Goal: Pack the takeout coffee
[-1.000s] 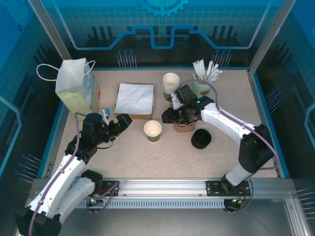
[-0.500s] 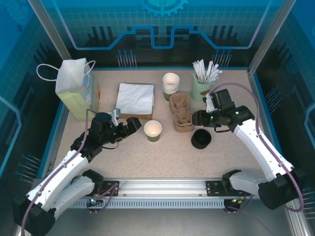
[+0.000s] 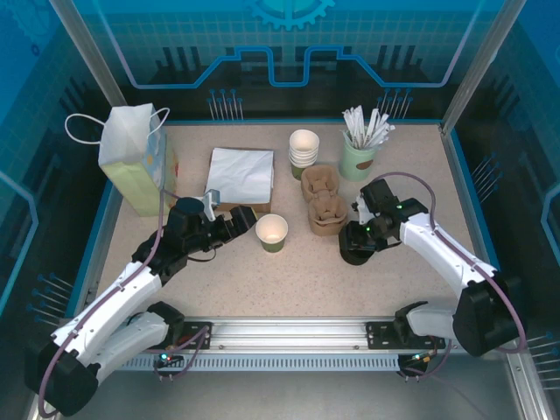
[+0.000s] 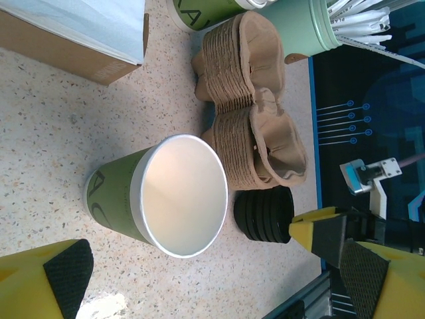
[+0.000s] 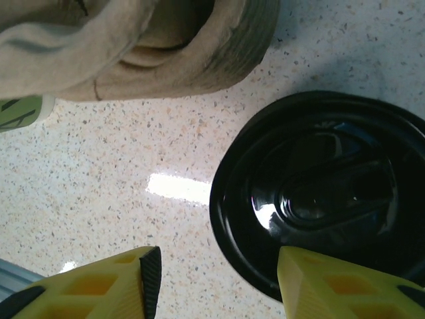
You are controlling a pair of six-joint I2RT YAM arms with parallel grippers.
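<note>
Where the takeout coffee (image 3: pixel 272 233) sits: upright and lidless on the desk (image 3: pixel 262 280), near its middle, just left of the brown pulp carrier stack (image 3: pixel 324 206) and apart from it; the inside looks white and empty to us.
Left tool (image 3: pixel 238 220): fingers spread wide and holding nothing, just left of the cup and aimed at it; in the wrist view the cup's side and mouth lie ahead of the gap, untouched.
Right tool (image 3: pixel 354 238): fingers apart and clamped on nothing, low over the black lid stack (image 3: pixel 357 252), the near edge of the top lid under the gap.
Step, as we judge it: a lid pick on the right, a cup grasp on the left.
Risk, lids: we may lift several at once, since they nest tightly and the fingers straddle only the rim.
Risk, cup: a light paper cup tips or skids if one left finger reaches it before the other, and a hard squeeze would crush the wall.
Risk, neighbours: the carrier stack is close on the cup's right, so a wide finger could snag it.
Risk, bag: the paper bag (image 3: pixel 133 157) stands at the far left, well apart from the cup, so we would carry far.
</note>
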